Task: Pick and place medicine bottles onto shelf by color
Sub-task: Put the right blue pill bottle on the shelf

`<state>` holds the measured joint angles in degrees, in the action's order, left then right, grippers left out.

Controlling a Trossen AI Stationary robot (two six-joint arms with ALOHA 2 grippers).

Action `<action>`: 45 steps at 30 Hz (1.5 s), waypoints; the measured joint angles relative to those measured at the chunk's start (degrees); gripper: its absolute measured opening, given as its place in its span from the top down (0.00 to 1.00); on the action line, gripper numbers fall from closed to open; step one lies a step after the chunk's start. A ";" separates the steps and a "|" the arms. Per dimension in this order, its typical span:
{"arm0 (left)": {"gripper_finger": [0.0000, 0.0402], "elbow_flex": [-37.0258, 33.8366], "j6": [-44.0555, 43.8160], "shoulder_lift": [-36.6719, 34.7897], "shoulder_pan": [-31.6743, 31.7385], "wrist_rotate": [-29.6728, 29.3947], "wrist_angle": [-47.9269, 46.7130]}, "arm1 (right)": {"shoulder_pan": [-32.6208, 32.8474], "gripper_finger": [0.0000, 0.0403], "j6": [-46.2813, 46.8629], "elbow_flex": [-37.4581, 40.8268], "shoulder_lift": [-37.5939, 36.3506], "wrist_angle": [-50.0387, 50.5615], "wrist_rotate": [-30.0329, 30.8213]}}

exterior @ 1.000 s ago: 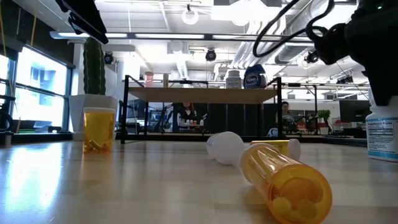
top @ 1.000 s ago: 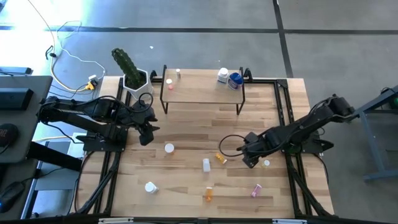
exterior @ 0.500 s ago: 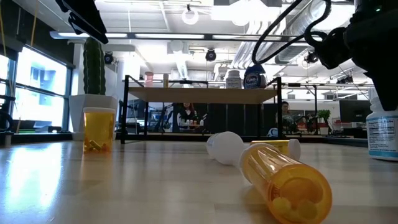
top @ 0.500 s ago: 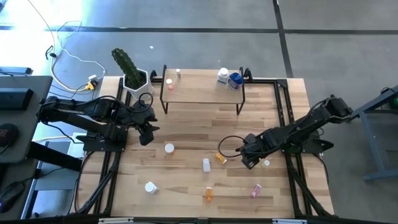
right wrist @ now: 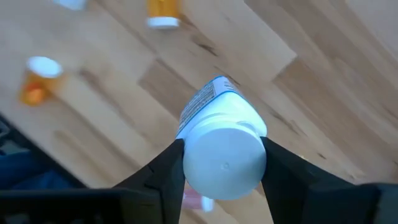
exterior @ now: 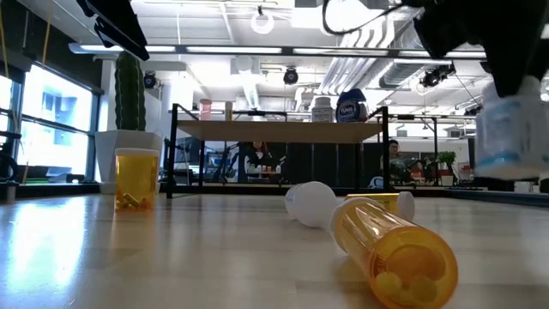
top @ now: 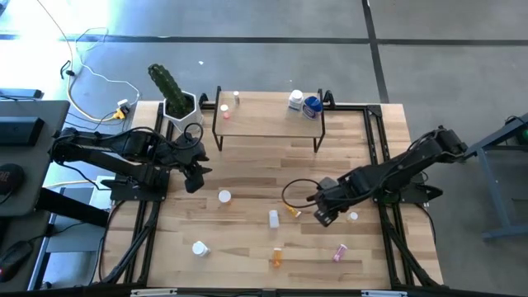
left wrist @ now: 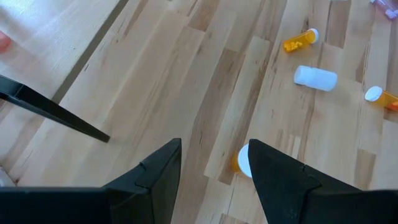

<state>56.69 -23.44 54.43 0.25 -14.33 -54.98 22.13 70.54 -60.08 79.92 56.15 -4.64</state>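
right gripper [right wrist: 224, 163] reaches low over the table, fingers clamped on a white bottle [right wrist: 222, 140] lifted between them.

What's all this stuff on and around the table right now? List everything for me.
Shelf: one, light wood on black legs, at the table's far edge.
Bottles on shelf: four; pink, small white, white, blue.
Bottles on table: seven; three white, three orange, one pink.
White bottle: one, lifted off the table by the right gripper.
Cactus pot: one, white, beside the shelf.
Left gripper: open, empty, above the table.
Right gripper: shut on the white bottle.
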 joint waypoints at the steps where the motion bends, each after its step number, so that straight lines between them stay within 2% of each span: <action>1: 0.57 0.00 0.00 0.00 0.00 0.00 0.00 | 0.00 0.61 0.00 -0.72 0.00 0.00 0.04; 7: 0.57 0.00 0.37 0.00 0.00 0.00 0.00 | -1.85 0.61 0.11 -4.94 0.00 -0.18 0.64; 19: 0.57 0.00 1.08 0.00 -0.01 0.15 0.02 | -9.22 0.61 -6.37 -15.00 0.00 1.07 8.17; 26: 0.57 0.00 1.07 0.22 0.80 0.14 2.64 | -17.67 0.61 -17.59 -20.79 0.00 2.28 10.65; 45: 0.57 0.00 0.99 0.39 5.50 -1.31 2.56 | -45.54 0.61 -52.96 -38.36 -0.02 5.22 10.09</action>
<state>56.69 -22.45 54.83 5.75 -15.64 -52.42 -23.41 17.58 -98.45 79.90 61.37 5.45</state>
